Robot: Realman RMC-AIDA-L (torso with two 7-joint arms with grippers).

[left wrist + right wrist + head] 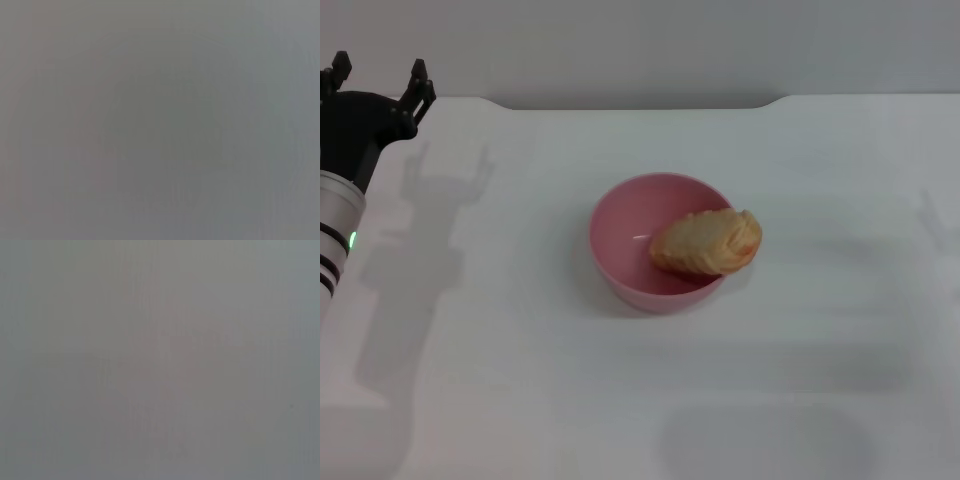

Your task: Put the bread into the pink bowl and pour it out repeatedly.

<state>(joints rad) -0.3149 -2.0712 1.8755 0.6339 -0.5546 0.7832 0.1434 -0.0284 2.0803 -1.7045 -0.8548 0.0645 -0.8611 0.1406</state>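
Left gripper, fingers spread and empty, sits at upper left; bread rests in the pink bowl, overhanging its right rim, mid-tabletop.

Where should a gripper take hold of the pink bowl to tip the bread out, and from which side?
Probably the bare rim of the pink bowl on the robot's left, approached from above. The bread leans on the opposite rim and juts over it, blocking a pinch there. The left gripper is up at the table's far left, open; the right gripper is out of view.
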